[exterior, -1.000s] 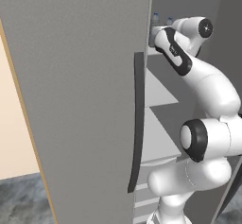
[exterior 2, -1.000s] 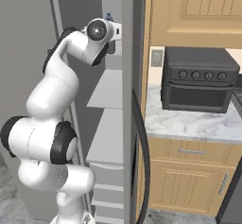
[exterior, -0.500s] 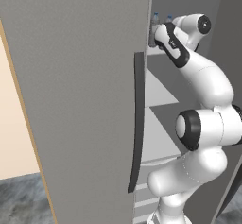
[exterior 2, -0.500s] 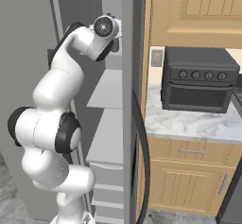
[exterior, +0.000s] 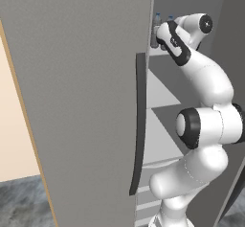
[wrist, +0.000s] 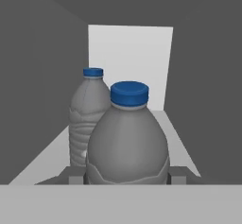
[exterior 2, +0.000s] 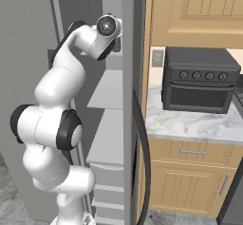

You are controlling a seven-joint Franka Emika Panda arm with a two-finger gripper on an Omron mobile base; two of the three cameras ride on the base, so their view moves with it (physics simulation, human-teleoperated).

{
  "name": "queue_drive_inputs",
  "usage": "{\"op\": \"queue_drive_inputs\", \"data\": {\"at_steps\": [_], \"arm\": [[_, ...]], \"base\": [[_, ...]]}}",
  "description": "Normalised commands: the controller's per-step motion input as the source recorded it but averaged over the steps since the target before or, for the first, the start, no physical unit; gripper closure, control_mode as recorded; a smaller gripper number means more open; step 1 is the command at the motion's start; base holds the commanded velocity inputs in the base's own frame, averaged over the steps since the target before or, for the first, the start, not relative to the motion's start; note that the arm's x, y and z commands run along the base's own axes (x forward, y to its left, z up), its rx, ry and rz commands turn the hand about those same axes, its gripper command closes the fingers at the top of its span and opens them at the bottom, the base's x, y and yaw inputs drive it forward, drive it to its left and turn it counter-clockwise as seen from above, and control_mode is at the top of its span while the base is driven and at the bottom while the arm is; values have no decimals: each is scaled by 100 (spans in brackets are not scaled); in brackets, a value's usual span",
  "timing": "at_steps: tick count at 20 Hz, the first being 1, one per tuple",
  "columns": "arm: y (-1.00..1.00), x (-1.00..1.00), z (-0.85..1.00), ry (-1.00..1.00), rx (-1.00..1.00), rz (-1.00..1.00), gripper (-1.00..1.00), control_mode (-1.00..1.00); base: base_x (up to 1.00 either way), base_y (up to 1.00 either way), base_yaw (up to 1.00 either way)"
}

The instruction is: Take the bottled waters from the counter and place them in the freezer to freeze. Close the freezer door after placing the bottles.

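In the hand view my gripper (wrist: 125, 175) is shut on a grey bottled water (wrist: 127, 142) with a blue cap; a finger tip (wrist: 71, 175) shows at each side of it. A second bottled water (wrist: 87, 119) stands just behind it to the left, on a pale shelf inside the freezer. The left base view shows my hand (exterior: 172, 41) reaching to the top shelf, with the bottles (exterior: 156, 32) at its end. The freezer door (exterior: 76, 101) stands open, its dark bar handle (exterior: 139, 125) facing me. The counter (exterior 2: 190, 124) lies to the right.
Pale grey freezer shelves (exterior 2: 107, 91) run below my hand, with drawers (exterior 2: 107, 176) under them. The freezer's walls enclose the hand closely. A black toaster oven (exterior 2: 199, 79) sits on the counter under wooden wall cabinets (exterior 2: 194, 10).
My arm has stretched upward and reached further into the top shelf, with the gripper now around the bottle. The door and both bottles have stayed put.
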Motion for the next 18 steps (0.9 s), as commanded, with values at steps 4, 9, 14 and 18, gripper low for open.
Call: {"op": "queue_drive_inputs", "data": {"at_steps": [4,9,14,18], "arm": [[0,6,-15,5,0,0,100,-100],[0,1,-14,0,0,0,100,-100],[0,0,-20,0,0,0,100,-100],[0,0,-11,0,0,0,100,-100]], "base": [[0,0,0],[0,0,0],[0,0,0],[0,0,0]]}}
